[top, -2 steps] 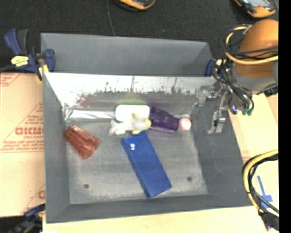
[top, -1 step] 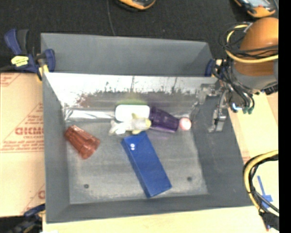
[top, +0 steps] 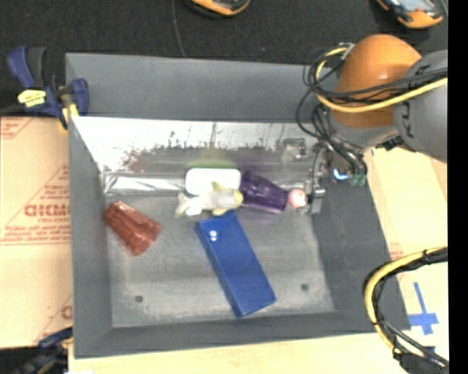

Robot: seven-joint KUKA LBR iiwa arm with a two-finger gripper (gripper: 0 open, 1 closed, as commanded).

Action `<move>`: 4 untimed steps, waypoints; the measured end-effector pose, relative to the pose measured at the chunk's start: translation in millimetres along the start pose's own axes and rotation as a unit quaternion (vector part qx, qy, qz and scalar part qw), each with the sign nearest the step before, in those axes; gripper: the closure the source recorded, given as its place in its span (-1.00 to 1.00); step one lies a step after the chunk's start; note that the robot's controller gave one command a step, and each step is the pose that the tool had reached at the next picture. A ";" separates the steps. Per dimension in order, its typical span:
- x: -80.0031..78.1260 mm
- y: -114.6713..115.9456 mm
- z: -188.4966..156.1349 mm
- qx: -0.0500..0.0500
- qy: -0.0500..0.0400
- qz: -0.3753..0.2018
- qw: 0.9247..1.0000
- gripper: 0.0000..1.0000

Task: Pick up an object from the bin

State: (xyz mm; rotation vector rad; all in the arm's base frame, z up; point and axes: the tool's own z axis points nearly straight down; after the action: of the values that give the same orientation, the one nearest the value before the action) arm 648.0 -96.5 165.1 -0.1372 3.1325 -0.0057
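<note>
Where the arm (top: pixel 429 123), with its orange wrist cover (top: pixel 374 68), reaches in over the right rear corner of the bin (top: pixel 187 84), the gripper (top: pixel 315 197) stands low near the back wall. Whether it is open or closed I cannot tell. Just beside it, on the side away from the arm, a purple bottle-like thing (top: pixel 263 193) lies on its side. Its pink end (top: pixel 296 199) is turned to the gripper and seems to touch it; whether the gripper has hold of that end cannot be made out. Beyond the purple thing, farther from the gripper, a white oblong piece (top: pixel 212 180) and a small cream toy figure (top: pixel 212 201) lie close together. Forward of the gripper, toward the bin's front, a flat blue box (top: pixel 235 265) lies aslant. Farthest from the gripper, well apart, sits a reddish ribbed thing (top: pixel 131 226).
</note>
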 end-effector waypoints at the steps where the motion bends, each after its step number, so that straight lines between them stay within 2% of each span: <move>1: 58.2 13.9 61.8 0.000 -0.002 0.013 1.000 -1.00; 2: 27.5 59.1 83.2 0.002 0.003 0.107 0.994 -1.00; 3: 17.6 69.9 89.5 0.002 0.004 0.109 0.994 -1.00; 4: 26.5 131.1 52.6 0.002 0.006 0.112 0.994 -1.00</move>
State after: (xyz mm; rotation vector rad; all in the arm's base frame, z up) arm 610.5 31.7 111.8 0.2158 3.1396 -0.0130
